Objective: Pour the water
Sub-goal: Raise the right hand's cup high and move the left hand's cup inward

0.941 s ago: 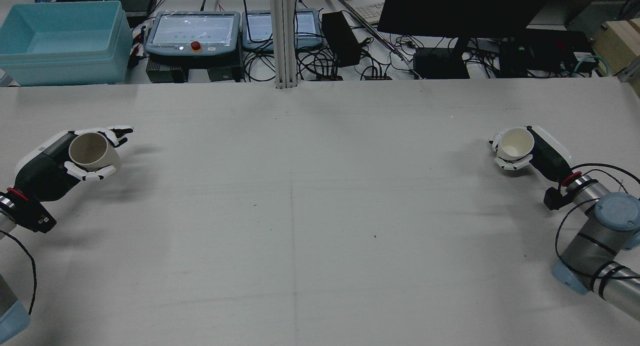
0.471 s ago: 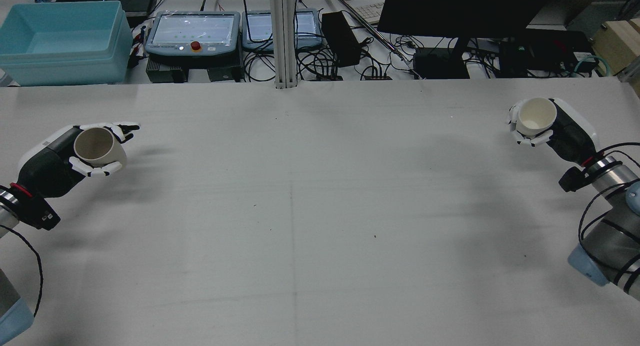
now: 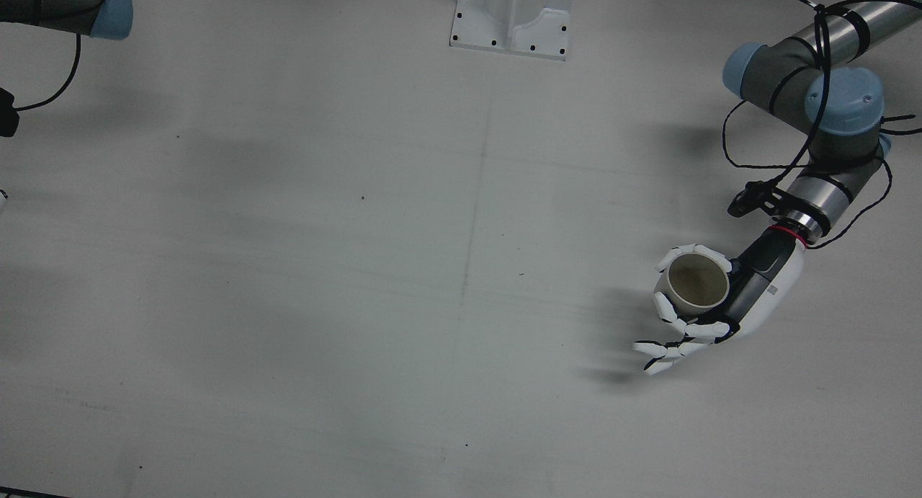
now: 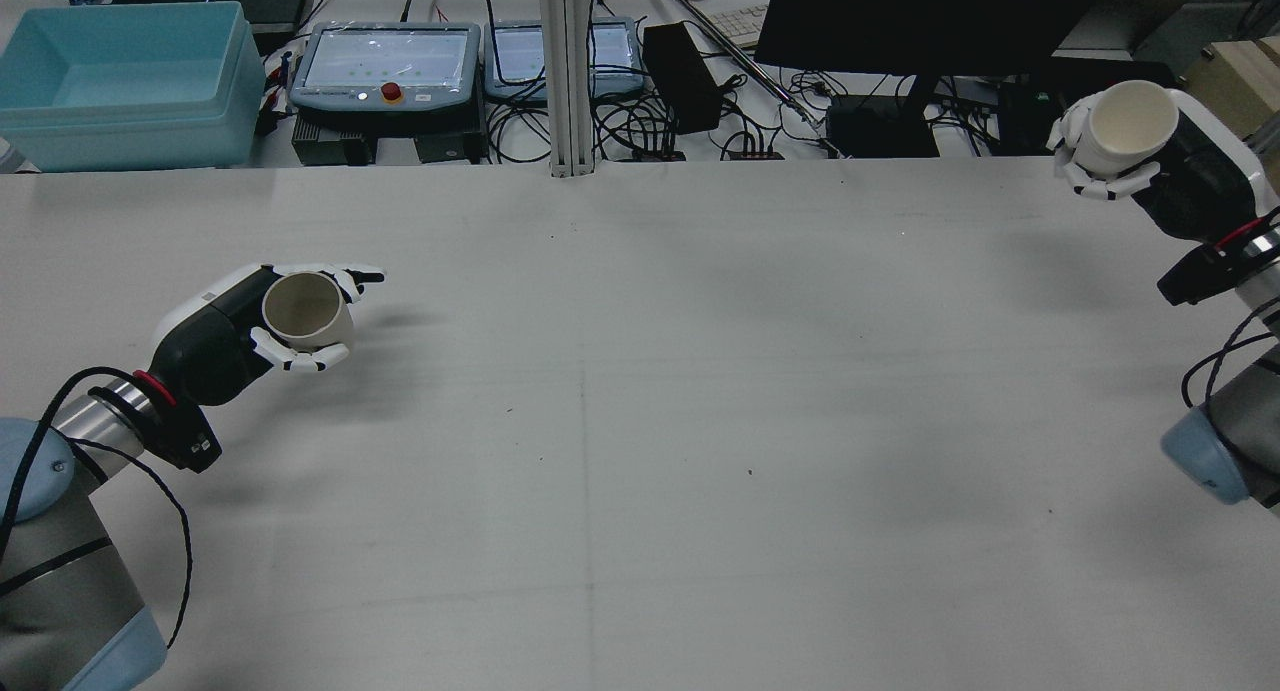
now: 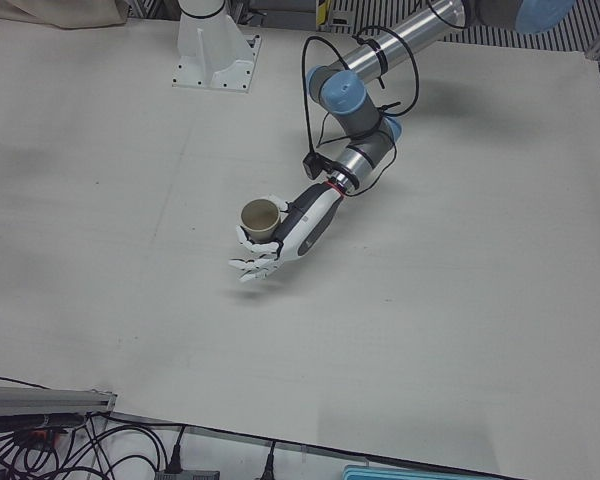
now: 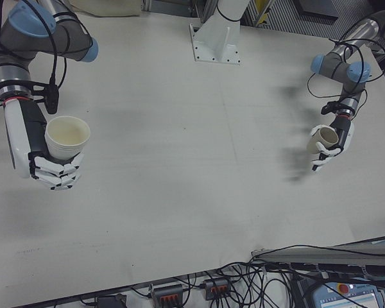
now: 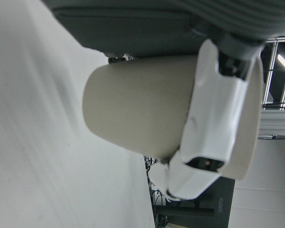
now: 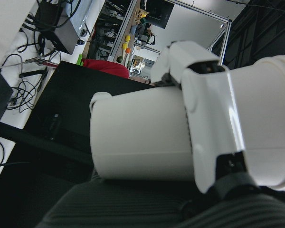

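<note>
My left hand [image 4: 225,341] is shut on a tan cup [image 4: 305,308], upright and just above the table on the left side. The same cup [image 3: 696,282] shows from above in the front view with nothing visible inside it, and again in the left-front view [image 5: 260,216]. My right hand [image 4: 1190,176] is shut on a white cup [image 4: 1128,121], raised high at the far right edge and tilted slightly. In the right-front view that white cup [image 6: 67,136] is upright in my right hand [image 6: 25,138]. White fingers [image 7: 218,109] wrap the tan cup [image 7: 142,114].
A blue bin [image 4: 120,81], two teach pendants [image 4: 385,66], a dark monitor [image 4: 920,11] and tangled cables lie beyond the table's far edge. A white pedestal base [image 3: 511,15] stands at the table's robot side. The white table [image 4: 640,421] spreads between the hands.
My left hand has carried the tan cup rightward toward the table's middle. My right hand has lifted the white cup much higher and toward the far right corner.
</note>
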Available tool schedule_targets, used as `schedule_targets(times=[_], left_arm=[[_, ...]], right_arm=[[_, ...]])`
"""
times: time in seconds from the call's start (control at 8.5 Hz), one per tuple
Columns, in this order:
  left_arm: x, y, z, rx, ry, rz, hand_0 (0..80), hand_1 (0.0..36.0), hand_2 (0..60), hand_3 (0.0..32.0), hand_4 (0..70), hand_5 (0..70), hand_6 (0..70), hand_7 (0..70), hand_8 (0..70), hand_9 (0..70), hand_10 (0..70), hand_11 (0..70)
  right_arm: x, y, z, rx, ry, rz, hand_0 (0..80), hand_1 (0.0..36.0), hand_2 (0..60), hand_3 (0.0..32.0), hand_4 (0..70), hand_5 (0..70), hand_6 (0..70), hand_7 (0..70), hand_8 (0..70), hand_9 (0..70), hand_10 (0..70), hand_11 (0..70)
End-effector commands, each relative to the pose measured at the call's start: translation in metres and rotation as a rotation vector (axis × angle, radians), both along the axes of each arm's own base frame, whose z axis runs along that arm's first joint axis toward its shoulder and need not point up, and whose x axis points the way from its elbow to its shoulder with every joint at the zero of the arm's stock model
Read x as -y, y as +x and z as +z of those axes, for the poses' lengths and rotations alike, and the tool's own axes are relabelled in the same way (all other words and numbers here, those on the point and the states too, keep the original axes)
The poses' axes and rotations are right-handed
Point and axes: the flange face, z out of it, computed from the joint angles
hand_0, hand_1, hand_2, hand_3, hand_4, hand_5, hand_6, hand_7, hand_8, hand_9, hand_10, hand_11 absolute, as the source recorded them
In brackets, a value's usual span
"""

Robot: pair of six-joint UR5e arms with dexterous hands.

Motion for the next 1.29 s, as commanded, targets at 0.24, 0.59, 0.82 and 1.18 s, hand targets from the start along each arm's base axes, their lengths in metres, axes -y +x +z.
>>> schedule_targets(times=[0.24, 0.59, 0.82, 1.18], left_arm=[[-0.043, 0.110, -0.072, -0.003, 0.071, 0.144, 80.0, 36.0, 60.0, 0.0, 70.0, 70.0, 27.2, 23.5, 13.6, 10.9, 6.4, 12.2], [-0.041, 0.114, -0.087, -0.034, 0.077, 0.147, 80.0, 36.0, 60.0, 0.0, 70.0, 70.0, 27.3, 23.7, 13.6, 11.0, 6.2, 12.0], [-0.035, 0.123, -0.116, -0.053, 0.090, 0.146, 80.0, 36.0, 60.0, 0.0, 70.0, 70.0, 27.8, 23.7, 13.7, 11.0, 6.2, 12.0], [-0.037, 0.122, -0.121, -0.071, 0.089, 0.151, 80.0, 36.0, 60.0, 0.0, 70.0, 70.0, 28.1, 23.8, 13.8, 10.9, 6.0, 11.8]], right_arm=[[-0.003, 0.031, -0.267, -0.142, 0.257, 0.097, 80.0, 36.0, 60.0, 0.0, 70.0, 70.0, 60.1, 70.0, 37.8, 50.2, 40.5, 60.3], [-0.030, -0.009, -0.395, -0.332, 0.466, 0.179, 80.0, 36.0, 60.0, 0.0, 70.0, 70.0, 63.7, 70.0, 37.9, 50.7, 41.5, 61.6], [-0.045, -0.083, -0.412, -0.436, 0.506, 0.199, 80.0, 36.0, 60.0, 0.0, 70.0, 70.0, 62.1, 70.0, 35.4, 47.8, 41.5, 61.6], [-0.081, -0.182, -0.410, -0.650, 0.495, 0.274, 80.0, 36.0, 60.0, 0.0, 70.0, 70.0, 54.6, 70.0, 29.7, 40.8, 37.2, 56.0]])
